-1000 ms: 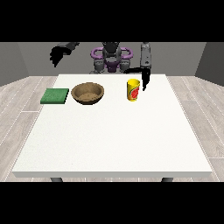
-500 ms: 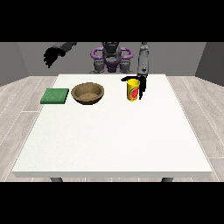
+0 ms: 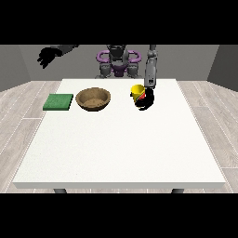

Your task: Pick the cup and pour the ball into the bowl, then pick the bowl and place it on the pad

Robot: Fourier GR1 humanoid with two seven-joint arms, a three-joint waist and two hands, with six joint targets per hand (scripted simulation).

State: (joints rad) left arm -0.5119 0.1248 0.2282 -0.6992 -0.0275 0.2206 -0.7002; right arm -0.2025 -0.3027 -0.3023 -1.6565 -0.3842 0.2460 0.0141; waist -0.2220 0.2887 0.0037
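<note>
The hand at the view's right (image 3: 147, 101) curls round the yellow cup (image 3: 137, 93), apparently gripping it to pour into the bowl (image 3: 93, 98) at left.

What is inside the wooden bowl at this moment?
The wooden bowl shows only its bare brown inside; no ball lies there. The yellow cup stands apart, its contents hidden.

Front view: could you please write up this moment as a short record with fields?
cup: yellow cup, upright on the white table, right of the bowl
bowl: brown bowl, between pad and cup
pad: green pad, near the table's left edge, nothing on it
hand at the view's right: black hand wrapped round the cup's side
hand at the view's left: hand raised, off the table
ball: not visible
</note>
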